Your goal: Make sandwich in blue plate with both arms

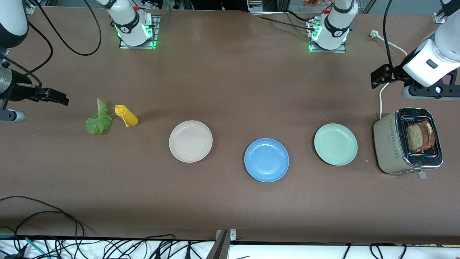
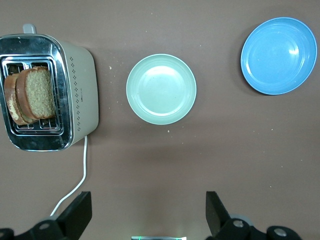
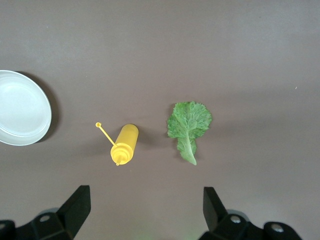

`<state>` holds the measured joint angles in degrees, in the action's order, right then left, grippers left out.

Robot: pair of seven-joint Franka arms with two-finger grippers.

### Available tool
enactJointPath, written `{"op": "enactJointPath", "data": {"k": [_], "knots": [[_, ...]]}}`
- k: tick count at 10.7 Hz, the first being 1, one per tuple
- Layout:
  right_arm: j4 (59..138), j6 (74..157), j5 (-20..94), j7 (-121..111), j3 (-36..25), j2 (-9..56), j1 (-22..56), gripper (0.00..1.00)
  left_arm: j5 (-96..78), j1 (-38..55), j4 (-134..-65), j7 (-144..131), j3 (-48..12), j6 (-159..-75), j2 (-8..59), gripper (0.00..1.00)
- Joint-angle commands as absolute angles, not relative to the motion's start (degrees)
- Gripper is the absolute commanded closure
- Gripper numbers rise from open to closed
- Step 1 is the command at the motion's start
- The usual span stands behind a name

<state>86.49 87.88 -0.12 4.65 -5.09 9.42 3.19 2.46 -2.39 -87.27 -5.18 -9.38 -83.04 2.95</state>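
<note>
The blue plate (image 1: 266, 160) lies empty on the brown table, nearest the front camera; it also shows in the left wrist view (image 2: 278, 55). Two brown toast slices (image 1: 419, 136) stand in the silver toaster (image 1: 390, 144) at the left arm's end, also seen in the left wrist view (image 2: 32, 95). The green lettuce leaf (image 1: 98, 120) lies flat at the right arm's end, also in the right wrist view (image 3: 189, 125). My left gripper (image 1: 381, 76) is open and empty, up over the table beside the toaster. My right gripper (image 1: 55, 97) is open and empty, up over the table beside the lettuce.
A yellow squeeze bottle (image 1: 126, 115) lies beside the lettuce. A cream-white plate (image 1: 190, 141) and a pale green plate (image 1: 335, 144) flank the blue plate. The toaster's white cord (image 1: 381, 100) runs toward the left arm's base. Cables hang along the table's front edge.
</note>
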Motion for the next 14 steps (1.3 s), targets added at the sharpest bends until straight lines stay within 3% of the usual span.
{"op": "enactJointPath", "data": {"k": [1,14], "knots": [[87.9,88.1,-0.2,3.9,-5.2,7.9,3.1,0.00,4.1,-2.6,-85.3,-4.6,-9.6,-81.7,3.8,0.00],[87.6,85.1,0.1,3.9,-6.9,7.7,3.0,0.00,3.4,-3.4,-85.7,-4.4,-9.4,-81.7,3.7,0.00]]}}
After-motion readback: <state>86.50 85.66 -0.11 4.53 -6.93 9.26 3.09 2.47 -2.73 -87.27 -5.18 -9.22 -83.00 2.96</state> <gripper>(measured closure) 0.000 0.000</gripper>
